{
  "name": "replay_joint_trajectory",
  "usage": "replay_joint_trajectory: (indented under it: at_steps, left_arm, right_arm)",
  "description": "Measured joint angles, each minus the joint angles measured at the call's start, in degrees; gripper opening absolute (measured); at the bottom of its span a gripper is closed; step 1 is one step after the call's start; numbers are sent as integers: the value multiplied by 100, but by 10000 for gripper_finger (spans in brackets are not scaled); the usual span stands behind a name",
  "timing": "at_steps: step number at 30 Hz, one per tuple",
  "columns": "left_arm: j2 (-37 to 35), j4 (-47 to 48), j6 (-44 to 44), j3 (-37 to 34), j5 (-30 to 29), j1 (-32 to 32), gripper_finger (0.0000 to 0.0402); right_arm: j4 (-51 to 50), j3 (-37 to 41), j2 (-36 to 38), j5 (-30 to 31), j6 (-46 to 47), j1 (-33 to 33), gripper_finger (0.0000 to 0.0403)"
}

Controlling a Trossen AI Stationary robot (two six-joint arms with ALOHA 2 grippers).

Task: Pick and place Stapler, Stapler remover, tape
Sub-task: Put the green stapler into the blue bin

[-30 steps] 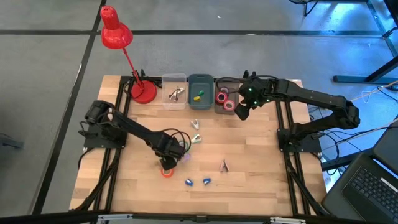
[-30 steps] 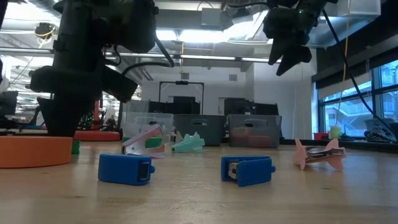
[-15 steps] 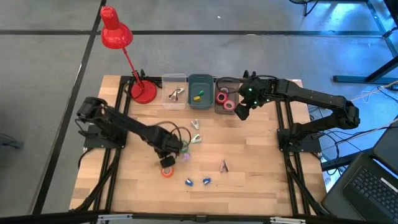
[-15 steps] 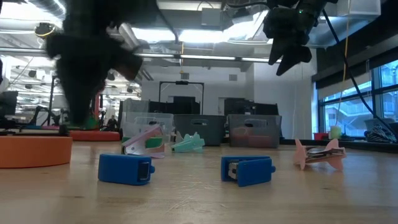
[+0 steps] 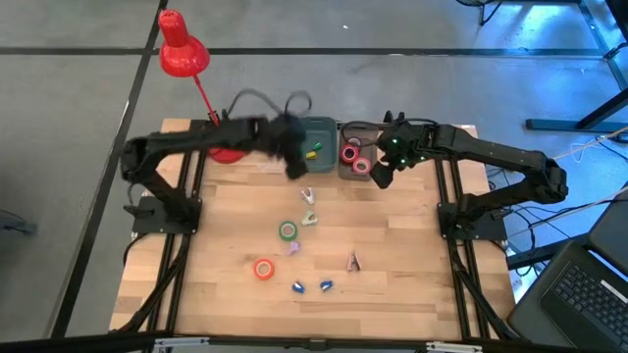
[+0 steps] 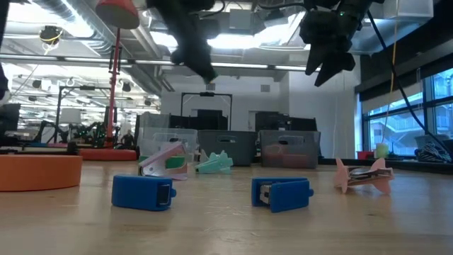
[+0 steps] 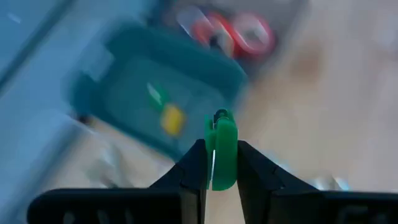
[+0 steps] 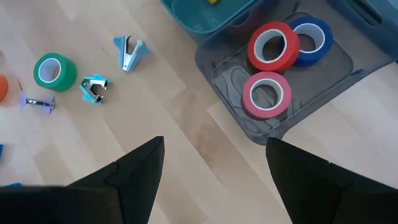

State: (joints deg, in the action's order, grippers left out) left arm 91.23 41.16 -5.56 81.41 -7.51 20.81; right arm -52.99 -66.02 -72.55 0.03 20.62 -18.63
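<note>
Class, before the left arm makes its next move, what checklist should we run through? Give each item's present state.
1. The left gripper has a firm hold on the green item: ok, it is clamped between both fingers.
2. The green item is directly over the teal bin: nearly, the arm is still moving.
3. The teal bin has room: ok, only a yellow and a green piece show inside.
4. The right gripper is out of the way: ok, it hovers open beside the grey bin.
5. All tape is binned: not ok, the green roll and orange roll lie on the table.
</note>
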Motion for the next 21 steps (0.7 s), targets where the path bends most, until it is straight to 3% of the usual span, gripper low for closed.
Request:
replay_joint_trajectory:
  at_steps: [5, 10, 15, 21]
  left_arm:
    - [851, -46, 401, 1093, 637, 876, 49]
    - [1757, 1, 546, 1838, 1052, 1198, 49]
    - [2392, 5, 417, 1969, 1324, 1326, 49]
    - [3156, 340, 325, 1967, 1220, 1437, 49]
  right_arm:
    - [-2, 0, 0, 67, 13, 0, 284]
    - [-31, 0, 0, 190, -2, 0, 284]
    - [-168, 0, 0, 193, -2, 0, 284]
    - [-179, 0, 0, 194, -39, 0, 284]
